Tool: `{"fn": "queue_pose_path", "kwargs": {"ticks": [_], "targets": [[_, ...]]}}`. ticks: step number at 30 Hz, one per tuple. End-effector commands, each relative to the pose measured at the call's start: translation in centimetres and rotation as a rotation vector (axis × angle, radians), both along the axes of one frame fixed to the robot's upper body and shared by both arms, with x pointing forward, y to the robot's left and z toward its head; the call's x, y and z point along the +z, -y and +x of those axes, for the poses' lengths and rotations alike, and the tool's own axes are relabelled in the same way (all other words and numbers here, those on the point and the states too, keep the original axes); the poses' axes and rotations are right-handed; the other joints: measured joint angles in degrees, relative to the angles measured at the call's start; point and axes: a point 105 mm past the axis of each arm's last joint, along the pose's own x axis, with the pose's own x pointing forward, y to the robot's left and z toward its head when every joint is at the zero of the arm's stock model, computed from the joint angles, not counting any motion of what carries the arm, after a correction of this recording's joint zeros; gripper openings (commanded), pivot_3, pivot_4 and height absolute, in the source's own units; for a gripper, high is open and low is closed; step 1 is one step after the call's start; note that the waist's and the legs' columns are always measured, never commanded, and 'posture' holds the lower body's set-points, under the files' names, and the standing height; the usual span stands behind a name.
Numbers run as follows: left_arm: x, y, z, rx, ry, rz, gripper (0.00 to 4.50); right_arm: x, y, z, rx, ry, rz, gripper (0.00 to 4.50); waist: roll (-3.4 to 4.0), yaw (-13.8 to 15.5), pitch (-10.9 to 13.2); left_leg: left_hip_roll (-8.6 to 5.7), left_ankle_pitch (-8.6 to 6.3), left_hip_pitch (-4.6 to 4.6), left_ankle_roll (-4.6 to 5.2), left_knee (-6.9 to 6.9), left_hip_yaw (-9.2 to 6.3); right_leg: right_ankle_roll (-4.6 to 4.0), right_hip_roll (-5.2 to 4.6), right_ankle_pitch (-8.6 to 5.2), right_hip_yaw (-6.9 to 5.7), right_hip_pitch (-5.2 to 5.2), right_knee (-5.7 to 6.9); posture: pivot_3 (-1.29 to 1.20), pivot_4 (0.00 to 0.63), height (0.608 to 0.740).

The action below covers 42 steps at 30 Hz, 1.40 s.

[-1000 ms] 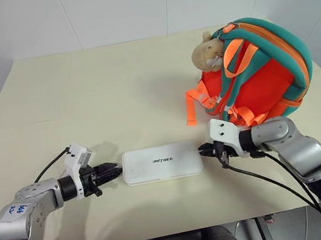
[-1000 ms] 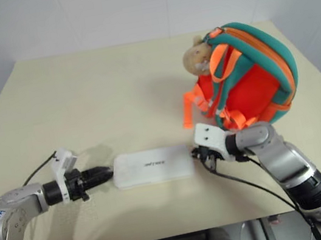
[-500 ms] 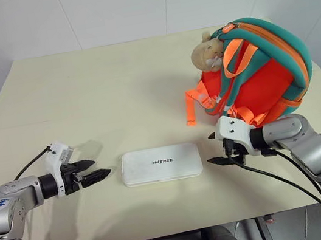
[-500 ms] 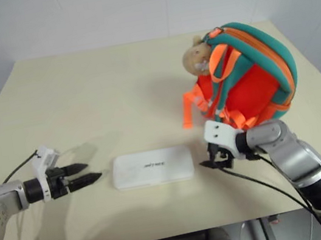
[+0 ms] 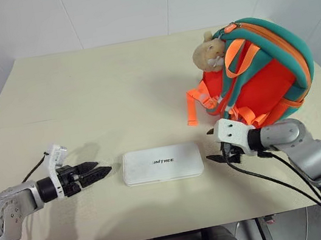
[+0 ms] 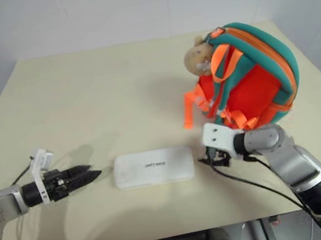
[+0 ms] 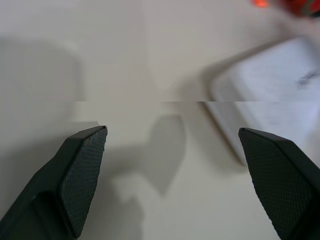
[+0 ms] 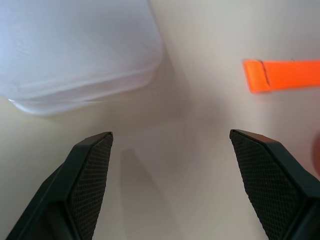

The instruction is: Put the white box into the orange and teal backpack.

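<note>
Two robot claws sit low over one cream desk [image 5: 83, 102], one at each short end of a single white box [image 5: 162, 163].

The left claw [image 5: 97, 170] has its two black fingers spread wide and holds nothing. Its tips point toward the box's left end and stop near it without touching. In the left wrist view the two fingertips [image 7: 82, 170] stand far apart over bare desk, with the box's rounded corner blurred ahead of them.

The right claw [image 5: 215, 144] is also spread wide and empty. It points toward the box's right end from just beside it; whether a finger brushes the edge seems unlikely, but the head views are too coarse to be sure. In the right wrist view the box's corner lies ahead of the gap with bare desk between.

The white box lies flat near the desk's front edge, long side across, one line of small dark lettering on top.

One orange and teal backpack [image 5: 269, 71] stands upright on the desk behind the right claw, well apart from the box. One tan plush toy [image 5: 209, 52] hangs at its upper left. One loose orange strap [image 5: 191, 107] trails onto the desk toward the box.
</note>
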Motion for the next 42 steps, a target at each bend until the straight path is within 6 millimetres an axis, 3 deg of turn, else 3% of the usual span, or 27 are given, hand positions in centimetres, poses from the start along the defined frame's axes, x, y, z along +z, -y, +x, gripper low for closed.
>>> {"fn": "queue_pose_path", "kwargs": {"ticks": [1, 9, 15, 29, 42], "targets": [[0.3, 0.4, -0.1, 0.019, -0.06, -0.132, 4.5, 0.0, -1.4, 1.0, 0.006, 0.079, 0.01, 4.46, 0.0, 0.01, 0.0, 0.0, 0.0, -0.01, 0.0, 0.03, 0.0, 0.0, 0.0, 0.0, 0.0, -0.01, 0.03, 0.0, 0.15, 0.74], [-1.0, 1.0, -0.8, 0.008, -0.185, -0.33, 4.5, -0.1, -2.0, 1.4, 0.019, 0.089, 0.021, 4.46, -0.02, -0.07, -0.02, -0.01, 0.01, 0.06, -0.01, 0.08, 0.0, -0.01, 0.0, 0.01, 0.04, 0.02, 0.1, 0.0, 0.15, 0.74], [-1.9, 1.3, -0.7, -0.009, -0.24, -0.361, 4.5, 0.0, -2.3, 1.8, 0.028, 0.101, 0.022, 4.46, -0.03, -0.05, -0.02, -0.01, 0.01, 0.15, -0.02, 0.1, 0.01, -0.02, 0.0, 0.01, 0.04, 0.09, 0.13, 0.0, 0.15, 0.74], [-3.0, 4.6, -0.4, -0.159, -0.33, -0.365, 4.5, 0.2, -2.8, 2.3, 0.037, 0.114, 0.032, 4.46, -0.02, 0.14, -0.03, -0.03, 0.02, 0.15, -0.03, 0.17, 0.02, -0.02, -0.01, 0.03, 0.06, 0.11, 0.17, 0.0, 0.15, 0.74], [-2.7, 6.5, 0.6, -0.194, -0.321, -0.413, 4.5, 0.3, -3.0, 2.4, 0.032, 0.118, 0.042, 4.46, -0.01, 0.51, -0.04, -0.03, 0.02, 0.15, -0.03, 0.25, 0.02, 0.0, -0.01, 0.05, 0.06, 0.14, 0.19, 0.0, 0.15, 0.74]]}}
